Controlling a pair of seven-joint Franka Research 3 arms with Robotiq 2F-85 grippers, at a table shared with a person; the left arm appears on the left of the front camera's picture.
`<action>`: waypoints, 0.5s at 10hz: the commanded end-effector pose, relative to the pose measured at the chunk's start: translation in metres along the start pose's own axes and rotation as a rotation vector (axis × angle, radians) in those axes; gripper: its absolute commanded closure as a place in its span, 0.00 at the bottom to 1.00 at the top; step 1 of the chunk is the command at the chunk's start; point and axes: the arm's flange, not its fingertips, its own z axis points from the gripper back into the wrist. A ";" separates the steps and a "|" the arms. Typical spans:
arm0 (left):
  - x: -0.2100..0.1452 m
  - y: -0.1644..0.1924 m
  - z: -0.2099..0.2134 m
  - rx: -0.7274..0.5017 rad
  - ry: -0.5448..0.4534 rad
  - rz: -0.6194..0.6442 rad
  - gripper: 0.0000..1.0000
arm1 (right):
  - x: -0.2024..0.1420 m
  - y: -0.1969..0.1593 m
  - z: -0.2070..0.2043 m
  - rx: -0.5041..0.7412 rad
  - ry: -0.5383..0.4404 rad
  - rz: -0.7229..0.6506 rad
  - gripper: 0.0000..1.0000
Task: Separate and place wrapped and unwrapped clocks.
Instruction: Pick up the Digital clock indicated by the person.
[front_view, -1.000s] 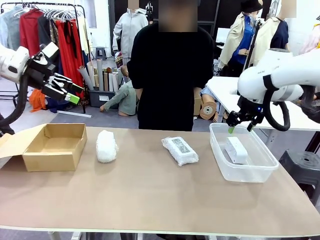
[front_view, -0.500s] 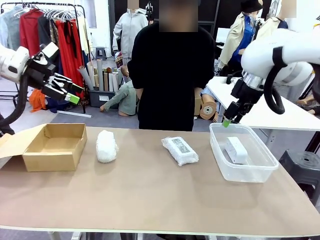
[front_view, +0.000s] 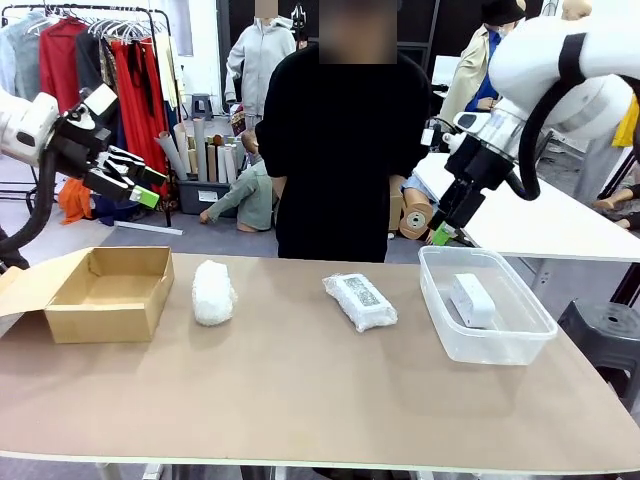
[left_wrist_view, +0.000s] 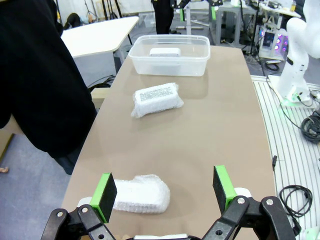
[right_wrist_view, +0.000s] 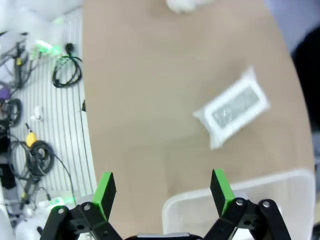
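Jaws apart on left gripper (front_view: 148, 186) and right gripper (front_view: 438, 234); bare rounded white clock (front_view: 472, 298)

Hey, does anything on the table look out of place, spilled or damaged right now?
Nothing stands out. The bare white clock lies in the clear tub; the bubble-wrapped bundle and the labelled clear-plastic bundle lie flat on the table; the cardboard box stands open, upright.

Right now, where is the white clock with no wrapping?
In the front view the bare white clock lies inside the clear tub on the table's right side, just right of the labelled plastic bundle.
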 end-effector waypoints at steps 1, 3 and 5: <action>0.002 -0.001 0.000 -0.001 -0.002 -0.005 0.00 | -0.012 -0.016 0.013 0.100 -0.168 0.136 0.00; 0.002 -0.001 0.000 -0.001 -0.002 -0.005 0.00 | -0.035 -0.017 0.023 0.067 -0.361 0.122 0.00; 0.002 -0.001 0.000 -0.001 -0.002 -0.005 0.00 | -0.051 -0.031 0.039 0.007 -0.508 0.143 0.00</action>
